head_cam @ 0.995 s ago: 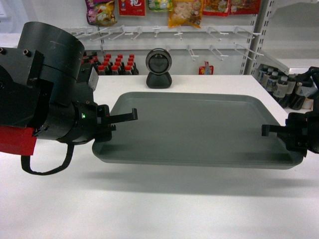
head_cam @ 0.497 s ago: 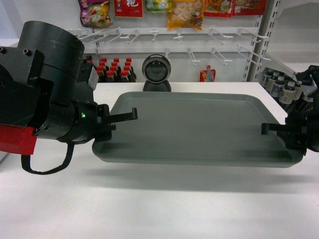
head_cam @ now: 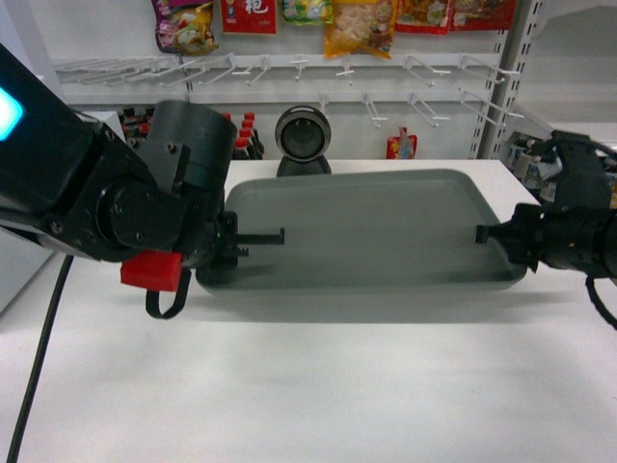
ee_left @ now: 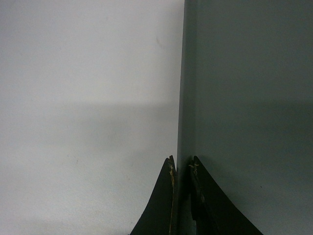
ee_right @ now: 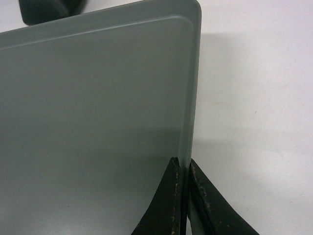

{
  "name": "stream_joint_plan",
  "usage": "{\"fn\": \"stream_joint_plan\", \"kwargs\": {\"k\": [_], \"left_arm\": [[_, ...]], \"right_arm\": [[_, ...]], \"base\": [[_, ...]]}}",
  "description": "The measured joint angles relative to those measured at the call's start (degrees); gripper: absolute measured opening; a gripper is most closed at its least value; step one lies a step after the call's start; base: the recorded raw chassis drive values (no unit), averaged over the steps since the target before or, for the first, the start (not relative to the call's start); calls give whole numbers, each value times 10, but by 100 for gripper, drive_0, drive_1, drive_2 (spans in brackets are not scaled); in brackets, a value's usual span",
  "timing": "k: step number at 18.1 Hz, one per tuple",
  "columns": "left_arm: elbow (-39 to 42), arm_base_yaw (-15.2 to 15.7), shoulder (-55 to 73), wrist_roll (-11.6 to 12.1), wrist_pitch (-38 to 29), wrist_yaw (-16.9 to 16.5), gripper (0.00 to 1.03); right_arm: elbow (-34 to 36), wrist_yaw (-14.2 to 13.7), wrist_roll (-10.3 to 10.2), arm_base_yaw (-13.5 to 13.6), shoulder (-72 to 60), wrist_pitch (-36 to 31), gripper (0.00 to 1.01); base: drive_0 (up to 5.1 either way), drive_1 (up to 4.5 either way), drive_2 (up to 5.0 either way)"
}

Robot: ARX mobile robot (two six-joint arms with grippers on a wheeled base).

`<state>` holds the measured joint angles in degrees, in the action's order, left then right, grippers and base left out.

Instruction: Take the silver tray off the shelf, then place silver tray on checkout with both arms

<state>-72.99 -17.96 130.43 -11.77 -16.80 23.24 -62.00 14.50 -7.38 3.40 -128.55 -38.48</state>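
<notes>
I have the silver tray (head_cam: 371, 227) off the shelf already; it is over the checkout (head_cam: 308, 386), a broad white counter, and throws a shadow along its near edge. Whether it is touching down or a little above the surface I cannot tell. My left pincer (head_cam: 253, 239) is clamped on the tray's rim at 9 o'clock, one finger inside and one outside the lip, as the left wrist view shows with the rim (ee_left: 182, 98) running straight up between the two fingers. My right pincer (head_cam: 489, 234) is clamped the same way on the rim at 3 o'clock, about midway along the tray's right side.

What I judge to be left: set it flat, let go on both sides, and draw my arms away.

Compared with half a second ago, the tray sits further from me and looks smaller and lower, its front edge no longer hanging well toward the near side. Both arms have reached forward, the left one now stretched out with its red wrist block (head_cam: 151, 271) beside the tray. A black round-headed scanner (head_cam: 303, 140) stands just past the tray at 12 o'clock.
</notes>
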Motion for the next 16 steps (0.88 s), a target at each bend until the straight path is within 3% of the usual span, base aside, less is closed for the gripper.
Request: {"fn": "stream_joint_plan", "kwargs": {"k": [3, 5, 7, 10, 11, 13, 14, 15, 16], "left_arm": [[-5, -6, 19, -5, 35, 9, 4], [-4, -8, 12, -20, 60, 3, 5], [3, -6, 12, -61, 68, 11, 27], [25, 5, -19, -98, 60, -33, 56], [49, 9, -52, -106, 50, -31, 66], [105, 16, -148, -87, 7, -10, 85], [113, 17, -205, -72, -12, 4, 96], [151, 30, -221, -27, -196, -43, 88], [229, 44, -241, 33, -335, -89, 75]], "right_arm": [[0, -11, 18, 4, -34, 18, 2], [5, -27, 43, 5, -29, 58, 6], [21, 9, 57, 16, -13, 75, 27], [23, 22, 39, 18, 14, 80, 56], [29, 34, 31, 9, 45, 78, 67], [42, 40, 31, -14, 120, 85, 87], [55, -8, 37, -18, 125, -25, 89], [100, -94, 49, -11, 120, -157, 78], [188, -151, 59, -3, 127, -258, 65]], "base": [[0, 0, 0], [0, 0, 0], [0, 0, 0], [0, 0, 0], [0, 0, 0], [0, 0, 0], [0, 0, 0], [0, 0, 0], [0, 0, 0]]}}
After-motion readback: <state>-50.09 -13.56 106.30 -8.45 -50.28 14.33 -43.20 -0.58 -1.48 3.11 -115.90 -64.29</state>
